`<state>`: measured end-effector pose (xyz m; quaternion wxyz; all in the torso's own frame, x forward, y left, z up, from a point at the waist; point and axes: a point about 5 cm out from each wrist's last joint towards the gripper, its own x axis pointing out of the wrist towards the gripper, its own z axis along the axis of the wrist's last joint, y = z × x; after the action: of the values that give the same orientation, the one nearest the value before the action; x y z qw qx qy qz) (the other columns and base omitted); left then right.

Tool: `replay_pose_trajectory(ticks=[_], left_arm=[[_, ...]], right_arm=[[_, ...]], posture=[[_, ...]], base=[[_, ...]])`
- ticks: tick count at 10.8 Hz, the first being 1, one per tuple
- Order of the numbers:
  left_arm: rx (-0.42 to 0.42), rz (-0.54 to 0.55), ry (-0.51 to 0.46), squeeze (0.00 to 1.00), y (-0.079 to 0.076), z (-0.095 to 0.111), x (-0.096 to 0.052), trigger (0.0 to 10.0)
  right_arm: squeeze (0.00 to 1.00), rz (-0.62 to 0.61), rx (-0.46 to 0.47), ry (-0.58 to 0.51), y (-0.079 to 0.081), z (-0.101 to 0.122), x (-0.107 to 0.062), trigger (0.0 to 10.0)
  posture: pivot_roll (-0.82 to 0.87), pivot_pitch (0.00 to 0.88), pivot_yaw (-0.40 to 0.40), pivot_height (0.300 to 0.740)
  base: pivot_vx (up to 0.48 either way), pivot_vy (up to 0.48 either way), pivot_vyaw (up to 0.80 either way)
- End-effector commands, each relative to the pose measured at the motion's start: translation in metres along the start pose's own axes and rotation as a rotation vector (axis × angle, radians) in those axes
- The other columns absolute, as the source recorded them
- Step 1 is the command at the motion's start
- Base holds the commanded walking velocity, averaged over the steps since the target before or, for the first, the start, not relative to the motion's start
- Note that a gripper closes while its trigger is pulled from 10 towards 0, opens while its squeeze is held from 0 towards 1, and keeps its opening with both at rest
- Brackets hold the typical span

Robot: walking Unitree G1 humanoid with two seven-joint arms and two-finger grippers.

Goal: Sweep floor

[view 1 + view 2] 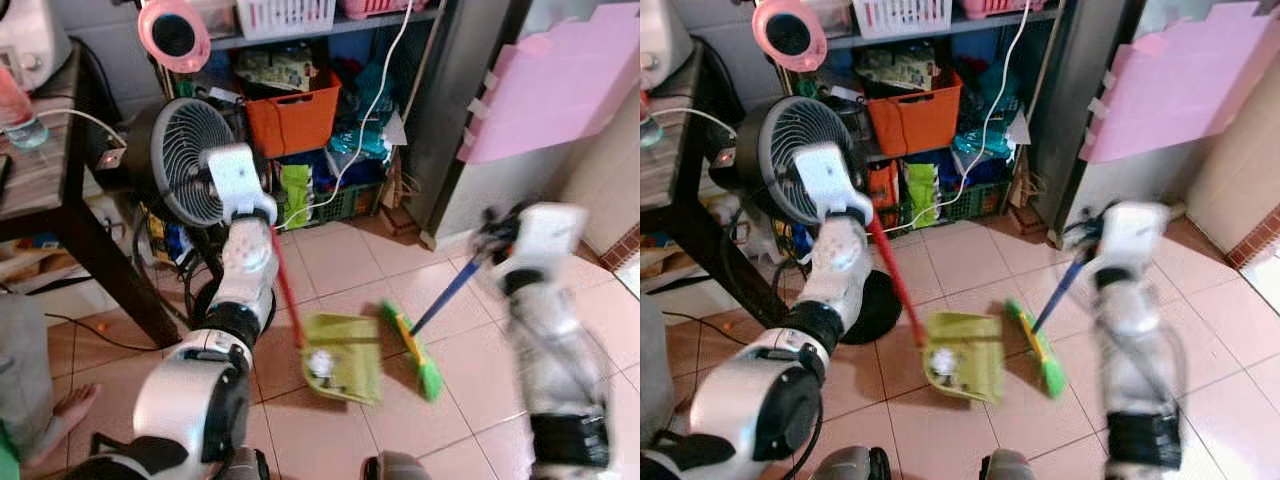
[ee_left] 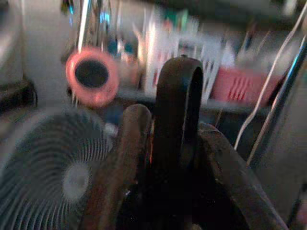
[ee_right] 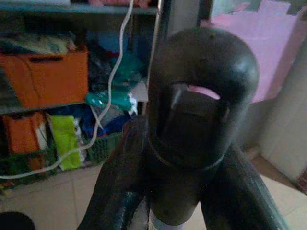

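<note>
Looking through the head views, you see the left gripper (image 1: pixel 268 222) clamped on the red-handled dustpan (image 1: pixel 344 357) held over the floor tiles, broom (image 1: pixel 412 350) just beside it. Wrist views: right gripper (image 3: pixel 178 201) closed round the broom handle's end cap. Keep the pan's lip flat, draw the bristles in slowly.

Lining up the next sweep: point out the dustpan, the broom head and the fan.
dustpan (image 1: pixel 345 357), left eye view, on its green tray.
broom head (image 1: pixel 415 350), left eye view, mid bristle block.
fan (image 1: pixel 185 170), left eye view, front grille.

Pinkish tiled floor (image 1: pixel 340 255); green dustpan (image 1: pixel 345 357) and green broom head (image 1: pixel 415 350) side by side; black fan base (image 1: pixel 872 306).
</note>
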<state>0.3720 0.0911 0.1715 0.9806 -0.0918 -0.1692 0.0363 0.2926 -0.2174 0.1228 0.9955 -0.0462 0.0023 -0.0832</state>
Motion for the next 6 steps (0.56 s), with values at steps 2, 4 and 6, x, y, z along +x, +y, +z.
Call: replay_pose_trajectory(ticks=[2, 4, 6], left_arm=[[-0.033, 0.012, -0.116, 0.00, 0.002, 0.029, 0.008, 10.0], [-0.012, 0.029, -0.098, 0.00, 0.014, 0.029, 0.000, 10.0], [-0.014, 0.005, -0.060, 0.00, 0.020, 0.024, -0.012, 10.0]], right_arm=[[0.00, -0.081, -0.054, 0.007, -0.002, -0.009, -0.001, 10.0], [0.00, -0.049, 0.017, -0.009, 0.015, -0.011, 0.002, 10.0], [0.00, -0.041, 0.017, -0.044, 0.024, -0.011, 0.005, 10.0]], posture=[[-0.13, 0.000, 0.032, 0.740], [-0.11, 0.000, 0.040, 0.740], [-0.10, 0.000, 0.056, 0.740]], base=[[0.000, 0.000, 0.00], [0.000, 0.000, 0.00], [0.000, 0.000, -0.24]])
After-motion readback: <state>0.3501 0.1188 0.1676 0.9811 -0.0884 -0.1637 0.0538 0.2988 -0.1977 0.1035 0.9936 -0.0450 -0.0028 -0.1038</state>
